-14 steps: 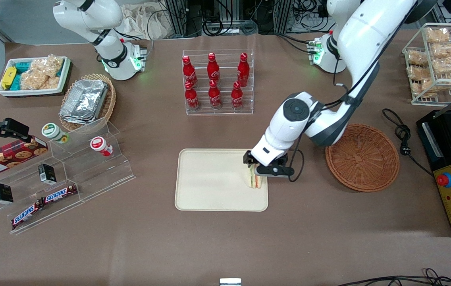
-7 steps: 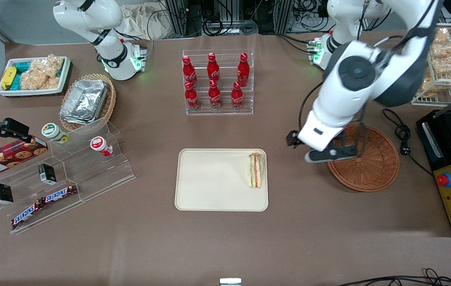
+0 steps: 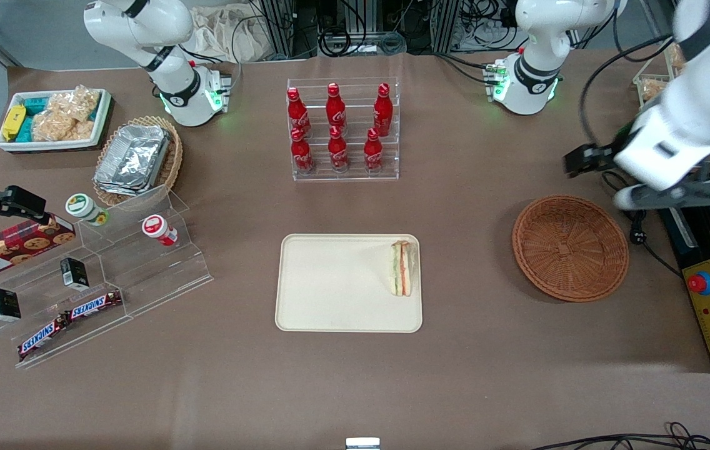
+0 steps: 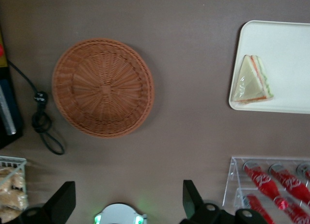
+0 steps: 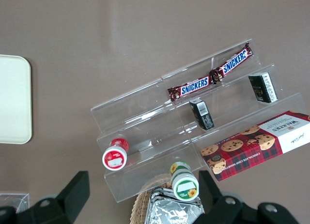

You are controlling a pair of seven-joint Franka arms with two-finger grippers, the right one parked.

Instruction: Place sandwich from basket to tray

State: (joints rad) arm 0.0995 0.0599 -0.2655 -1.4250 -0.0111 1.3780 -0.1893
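At tray edge, sandwich, gripper open, raised

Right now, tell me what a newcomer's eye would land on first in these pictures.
First, the wrapped sandwich lying alone on the cream tray, at the tray's edge nearest the basket, which holds nothing. Next, the gripper, open and holding nothing, raised high toward the working arm's end of the table. Six red bottles in a clear rack stand farther from the front camera than the tray.
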